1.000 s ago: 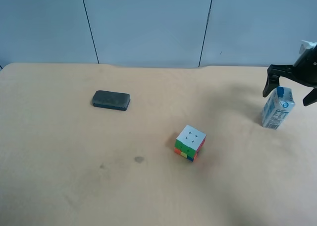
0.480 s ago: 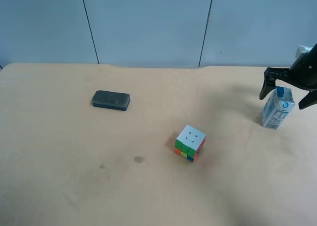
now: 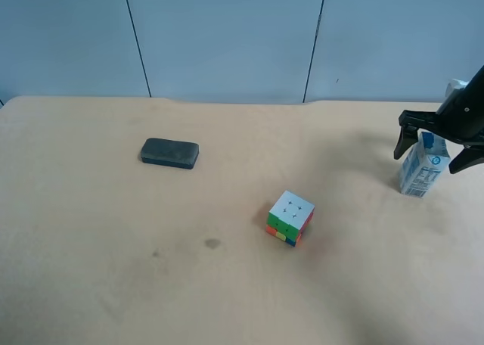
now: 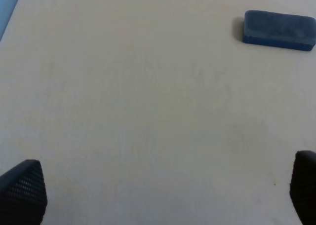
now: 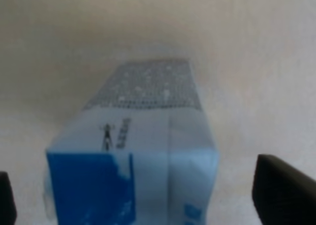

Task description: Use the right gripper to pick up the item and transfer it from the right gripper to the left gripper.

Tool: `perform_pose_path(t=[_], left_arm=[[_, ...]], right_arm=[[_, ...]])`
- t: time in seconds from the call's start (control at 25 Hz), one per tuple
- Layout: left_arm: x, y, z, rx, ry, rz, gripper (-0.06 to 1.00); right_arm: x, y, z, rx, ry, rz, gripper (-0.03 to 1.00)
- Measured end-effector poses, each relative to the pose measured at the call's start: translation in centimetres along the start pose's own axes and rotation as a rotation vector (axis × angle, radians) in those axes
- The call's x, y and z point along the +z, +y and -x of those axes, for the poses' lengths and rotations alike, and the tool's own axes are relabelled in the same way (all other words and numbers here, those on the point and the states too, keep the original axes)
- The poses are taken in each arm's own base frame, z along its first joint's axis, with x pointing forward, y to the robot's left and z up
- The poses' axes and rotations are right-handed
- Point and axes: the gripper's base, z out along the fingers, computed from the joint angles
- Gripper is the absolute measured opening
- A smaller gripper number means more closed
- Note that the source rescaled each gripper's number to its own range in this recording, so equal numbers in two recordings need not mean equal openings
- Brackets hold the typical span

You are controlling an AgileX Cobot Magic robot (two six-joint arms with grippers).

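The item, a small white carton with blue print (image 3: 418, 177), stands upright on the table near the exterior high view's right edge. My right gripper (image 3: 428, 156) is open, with one black finger on each side of the carton's gabled top and a gap showing on both sides. In the right wrist view the carton (image 5: 148, 151) fills the middle between the two fingertips (image 5: 284, 190). My left gripper (image 4: 163, 190) is open and empty above bare table; only its two fingertips show in the left wrist view. It is out of the exterior high view.
A multicoloured puzzle cube (image 3: 290, 218) sits mid-table. A flat dark grey pad (image 3: 169, 153) lies at the back left and also shows in the left wrist view (image 4: 279, 30). A blue-grey wall (image 3: 227, 35) stands behind the tan table (image 3: 113, 269).
My right gripper has moved slightly down and to the left, still open, so its fingers sit lower around the carton's top. The carton, cube and pad have not moved.
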Motion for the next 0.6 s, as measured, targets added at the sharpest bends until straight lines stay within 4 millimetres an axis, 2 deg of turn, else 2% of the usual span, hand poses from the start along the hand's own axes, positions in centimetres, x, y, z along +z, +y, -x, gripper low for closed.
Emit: perform_pose_path(t=[0.16,0.6], left_arm=[[0.0,0.0,0.0,0.0,0.0,0.0,1.0],[0.0,0.01,0.0,0.0,0.0,0.001,1.0]], right_arm=[[0.0,0.01,-0.04,0.0,0.004,0.001,0.84],[-0.82,0.11,-0.07,-0.002,-0.015,0.005,0.69]])
